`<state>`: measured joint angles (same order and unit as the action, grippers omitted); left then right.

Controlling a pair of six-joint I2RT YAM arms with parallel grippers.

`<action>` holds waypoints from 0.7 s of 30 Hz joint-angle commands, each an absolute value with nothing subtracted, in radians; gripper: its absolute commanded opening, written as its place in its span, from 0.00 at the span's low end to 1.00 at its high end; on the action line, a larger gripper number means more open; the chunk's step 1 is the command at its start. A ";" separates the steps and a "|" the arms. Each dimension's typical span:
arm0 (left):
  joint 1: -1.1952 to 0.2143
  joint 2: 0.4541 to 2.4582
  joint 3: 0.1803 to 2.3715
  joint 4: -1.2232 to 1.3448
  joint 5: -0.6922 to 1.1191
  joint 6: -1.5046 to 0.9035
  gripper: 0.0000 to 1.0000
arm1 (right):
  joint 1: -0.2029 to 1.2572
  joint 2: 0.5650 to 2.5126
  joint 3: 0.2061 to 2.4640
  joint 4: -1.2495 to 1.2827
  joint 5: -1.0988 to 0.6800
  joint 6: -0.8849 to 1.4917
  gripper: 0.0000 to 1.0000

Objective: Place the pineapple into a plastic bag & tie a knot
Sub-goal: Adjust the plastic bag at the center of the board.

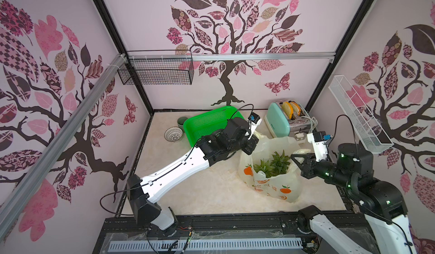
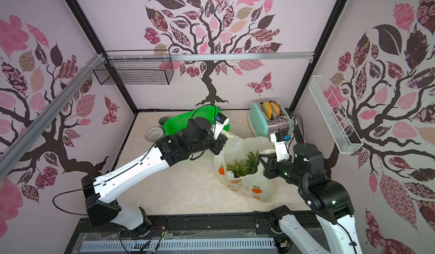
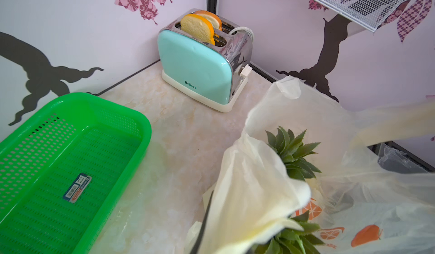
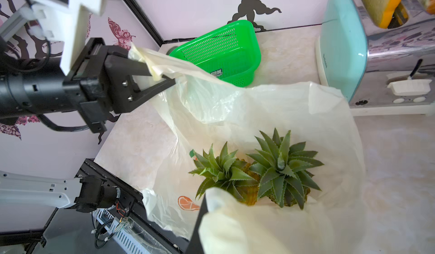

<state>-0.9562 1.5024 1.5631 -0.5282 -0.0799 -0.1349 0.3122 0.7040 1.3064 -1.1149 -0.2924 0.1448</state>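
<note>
The pale-yellow plastic bag (image 1: 277, 187) with orange fruit prints stands open on the table, right of centre. Two green pineapple crowns (image 1: 273, 164) stick up inside it, and the fruit bodies are mostly hidden by the film. My left gripper (image 1: 256, 136) is shut on the bag's left handle, holding it up; the right wrist view shows this left gripper (image 4: 162, 75) pinching the bunched film. My right gripper (image 1: 297, 156) is shut on the other handle (image 1: 304, 151). In each wrist view the held film (image 3: 247, 205) (image 4: 247, 229) covers the jaws, with one dark finger (image 4: 200, 227) showing.
A green perforated basket (image 1: 207, 123) lies behind the left gripper. A mint toaster (image 1: 280, 118) with bread stands in the back right corner. A small white strainer (image 1: 173, 134) and a green cup (image 1: 182, 121) sit back left. Wire racks (image 1: 155, 69) (image 1: 357, 116) hang on the walls.
</note>
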 commanded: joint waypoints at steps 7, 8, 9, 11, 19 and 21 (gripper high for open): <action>-0.954 1.261 1.467 -0.244 -0.369 -0.137 0.00 | 0.317 0.868 1.402 -0.864 -0.307 0.123 0.00; -0.954 1.242 1.463 -0.238 -0.389 -0.129 0.00 | 0.317 0.886 1.417 -0.835 -0.307 0.117 0.00; -0.954 1.227 1.463 -0.241 -0.405 -0.122 0.00 | 0.317 0.906 1.430 -0.810 -0.308 0.110 0.00; -0.954 1.200 1.464 -0.254 -0.428 -0.111 0.00 | 0.318 0.943 1.456 -0.770 -0.313 0.092 0.00; -0.954 1.140 1.389 -0.369 -0.494 -0.145 0.00 | 0.317 1.018 1.431 -0.685 -0.385 0.079 0.00; -0.954 1.118 1.324 -0.368 -0.491 -0.179 0.00 | 0.318 0.991 1.375 -0.692 -0.410 0.077 0.00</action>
<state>-0.9558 1.1343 1.3811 -0.3893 -0.4606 -0.1368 0.3172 1.0348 1.3975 -0.7525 -0.3668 0.0898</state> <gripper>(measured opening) 0.045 0.046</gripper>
